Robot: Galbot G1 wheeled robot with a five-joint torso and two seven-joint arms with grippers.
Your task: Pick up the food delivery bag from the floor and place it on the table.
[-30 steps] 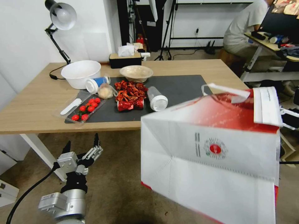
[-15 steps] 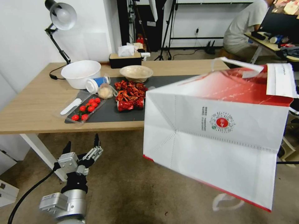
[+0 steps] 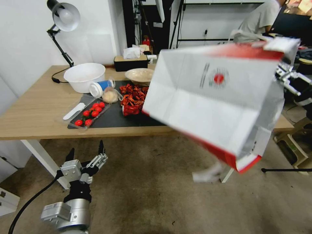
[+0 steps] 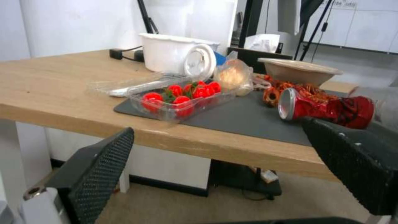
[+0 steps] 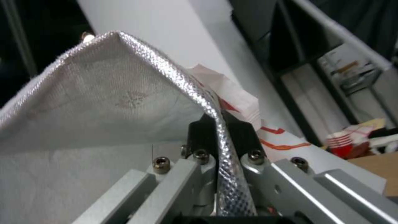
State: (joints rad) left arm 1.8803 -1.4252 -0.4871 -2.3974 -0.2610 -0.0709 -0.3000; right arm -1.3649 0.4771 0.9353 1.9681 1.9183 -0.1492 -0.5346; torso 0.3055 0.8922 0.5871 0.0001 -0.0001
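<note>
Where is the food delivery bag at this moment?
In the head view the food delivery bag hangs tilted above the table's right end, its rim pinched by the right gripper.

The food delivery bag (image 3: 214, 97) is blurring in the head view, its logo's print unreadable, and it is hiding the right part of the table (image 3: 32, 113) and dark mat (image 3: 130, 118).

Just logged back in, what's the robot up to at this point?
The right gripper is shut on the foil-lined rim of the food delivery bag and holds it tilted in the air, off the floor, above the right part of the table. It is not set down yet. The left gripper hangs open, low in front of the table edge, holding nothing.
</note>
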